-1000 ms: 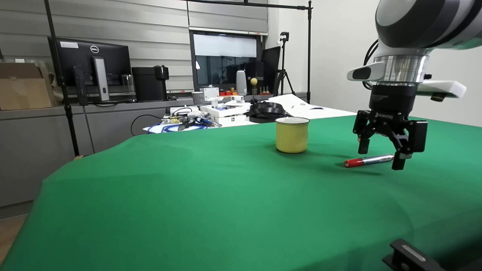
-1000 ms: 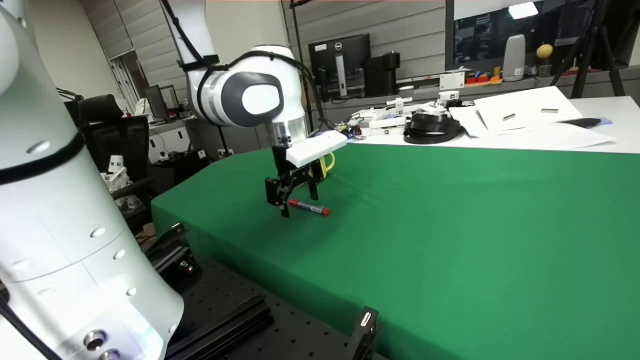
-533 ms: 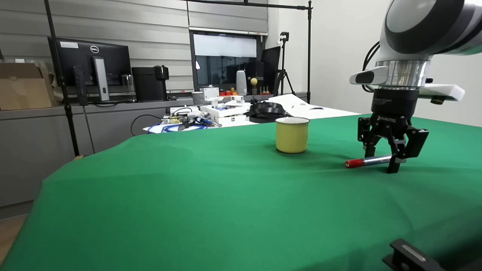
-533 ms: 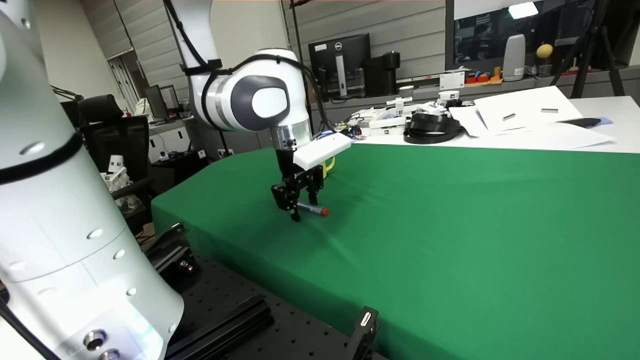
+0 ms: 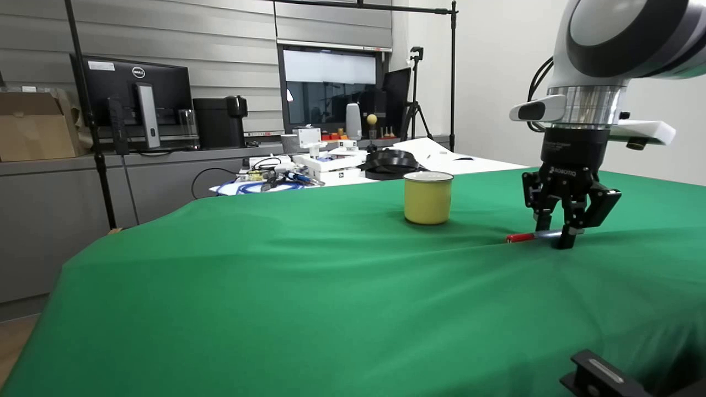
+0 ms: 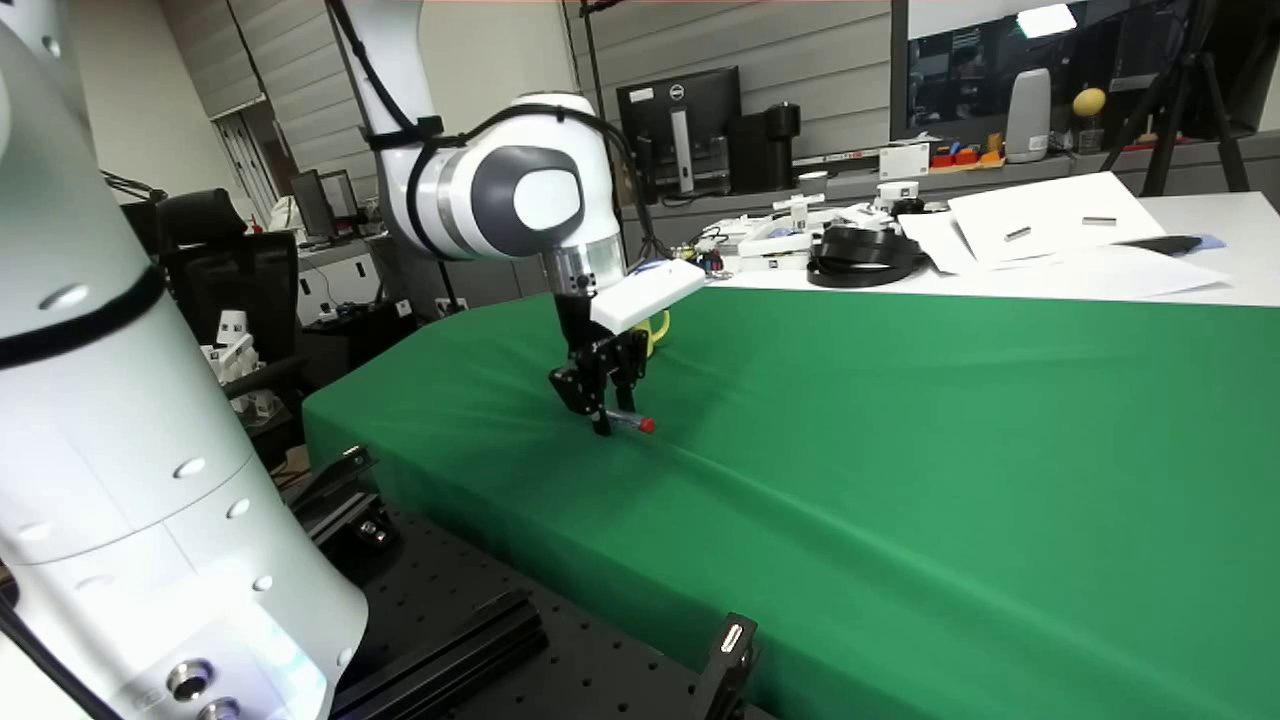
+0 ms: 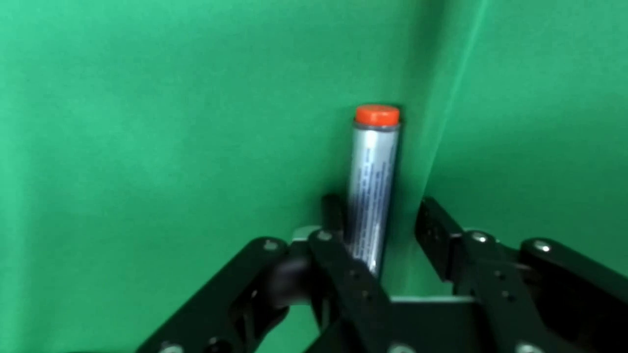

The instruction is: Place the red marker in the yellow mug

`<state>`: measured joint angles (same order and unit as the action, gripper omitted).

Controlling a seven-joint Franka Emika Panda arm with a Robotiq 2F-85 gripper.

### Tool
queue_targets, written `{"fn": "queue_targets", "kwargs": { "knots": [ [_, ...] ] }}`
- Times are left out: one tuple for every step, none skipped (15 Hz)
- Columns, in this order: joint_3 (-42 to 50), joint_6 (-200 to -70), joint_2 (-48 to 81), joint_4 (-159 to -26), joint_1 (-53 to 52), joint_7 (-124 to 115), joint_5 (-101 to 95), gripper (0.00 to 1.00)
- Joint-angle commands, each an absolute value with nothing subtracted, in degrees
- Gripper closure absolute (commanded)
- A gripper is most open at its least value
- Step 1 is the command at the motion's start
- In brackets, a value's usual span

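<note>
In an exterior view, 1 Dell monitor (image 5: 124, 91) stands on a grey counter (image 5: 160, 184). Left of the monitor sits 1 cardboard box (image 5: 36, 137); to the monitor's right, a black machine (image 5: 212, 124) and, farther along, 1 tripod (image 5: 413, 105). Lower than the monitor lies creased green cloth (image 5: 248, 303).

Mug (image 5: 427, 199) and marker (image 7: 371, 186) on cloth (image 5: 276, 309), apart, end effector (image 7: 380, 215) astride marker
</note>
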<state>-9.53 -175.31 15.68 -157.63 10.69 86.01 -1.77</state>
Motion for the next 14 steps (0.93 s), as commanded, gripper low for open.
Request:
{"fn": "queue_targets", "kwargs": {
  "knots": [
    [-10.21, -173.64, 16.19, -156.7, 12.16, 83.95, -3.51, 0.23],
    [-10.34, -173.19, 16.11, -156.62, 12.31, 84.07, -3.46, 0.16],
    [-10.39, -173.03, 16.06, -156.57, 12.4, 84.11, -3.39, 0.09],
    [-10.48, -172.58, 15.93, -156.46, 12.44, 84.2, -3.3, 0.03],
    [-10.51, -172.09, 15.8, -156.32, 12.42, 84.29, -3.21, 0.01],
    [-10.51, -171.87, 15.67, -156.2, 12.39, 84.35, -3.12, 0.0],
    [-10.6, -171.66, 15.55, -156.07, 12.42, 84.47, -3.05, 0.0],
    [-10.69, -171.45, 15.43, -155.92, 12.45, 84.58, -2.94, 0.0],
    [-10.73, -171.21, 15.36, -155.8, 12.42, 84.65, -2.85, 0.0],
    [-10.86, -171.22, 15.36, -155.73, 12.5, 84.77, -2.74, 0.0],
    [-10.89, -171.26, 15.42, -155.67, 12.52, 84.78, -2.69, 0.0],
    [-10.72, -171.31, 15.49, -155.62, 12.39, 84.77, -2.85, 0.25],
    [-10.67, -171.28, 15.54, -155.57, 12.35, 84.8, -2.91, 0.25],
    [-10.65, -171.3, 15.54, -155.55, 12.32, 84.8, -2.93, 0.33]
  ]
}}
